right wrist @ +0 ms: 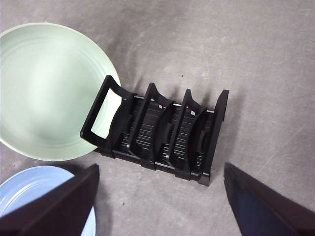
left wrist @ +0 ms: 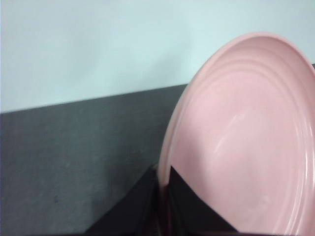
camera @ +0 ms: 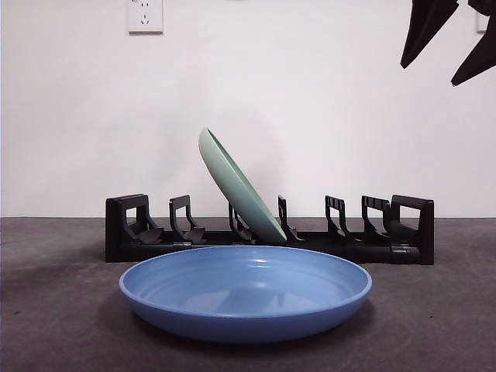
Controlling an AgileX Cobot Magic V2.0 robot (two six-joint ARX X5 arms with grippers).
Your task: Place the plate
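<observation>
My left gripper (left wrist: pixel 162 173) is shut on the rim of a pink plate (left wrist: pixel 246 147), held upright above the dark table; neither shows in the front view. A black plate rack (camera: pixel 411 225) stands across the table, and a pale green plate (camera: pixel 236 186) leans in one of its middle slots. The right gripper (right wrist: pixel 160 167) hangs open and empty high above the rack (right wrist: pixel 157 132), with the green plate (right wrist: pixel 44 88) off to one side. It shows in the front view as two black tips, the right gripper (camera: pixel 428 74), at the top right corner.
A blue plate (camera: pixel 244 291) lies flat on the table in front of the rack, also visible as the blue plate (right wrist: pixel 34 187) in the right wrist view. A white wall with a power outlet (camera: pixel 145 15) stands behind the table.
</observation>
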